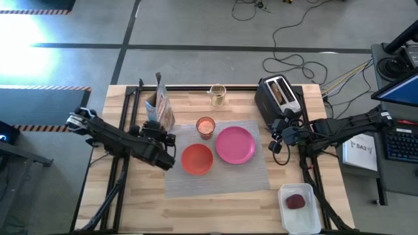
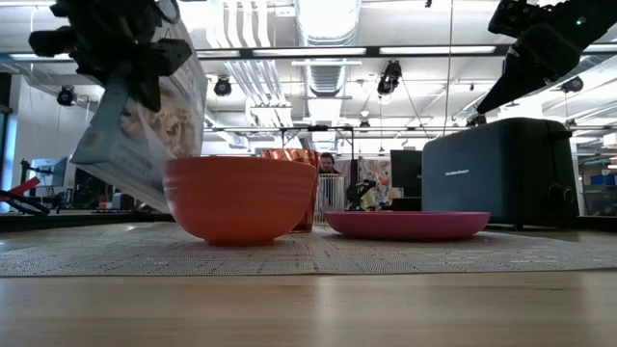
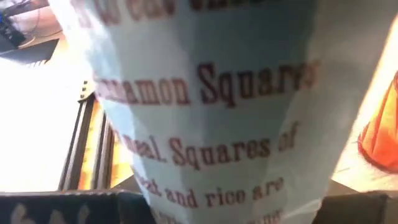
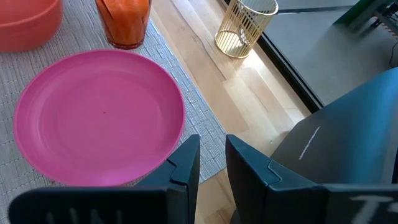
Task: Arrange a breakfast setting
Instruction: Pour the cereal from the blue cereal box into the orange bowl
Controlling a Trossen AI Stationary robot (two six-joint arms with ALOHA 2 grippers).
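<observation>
Overhead, the table (image 1: 222,209) is pale wood planks on a dark frame, standing on a grey concrete floor crossed by dark tape lines and loose cables (image 1: 287,39). A grey mat (image 1: 222,179) lies at its centre; taking the mat as the dial in the high view, the bowl (image 1: 196,159) sits toward 9 o'clock, the plate (image 1: 235,145) toward 2, close beside the bowl, and the cup (image 1: 205,126) near 12 at the mat's far edge. Off the mat, a gold wire holder (image 1: 217,95) stands at 12, a black toaster (image 1: 277,96) at 1 with toast (image 1: 279,92) in its slot, and a clear tub (image 1: 300,207) at 5 holding a dark-red item (image 1: 296,202). The left gripper (image 1: 159,134) is at 10, clamped on a cereal box (image 1: 160,108) lifted and tilted above the table beside the bowl; its wrist view is filled by the box's print. The right gripper (image 1: 279,138) hangs at 3 between plate and toaster, holding nothing, its fingers (image 4: 184,163) with only a narrow gap. Level across the table, the room behind shows ceiling ducts (image 2: 328,29), strip lights and a person (image 2: 328,164) far off. A desk with a keyboard (image 1: 400,143) stands beyond 3.
</observation>
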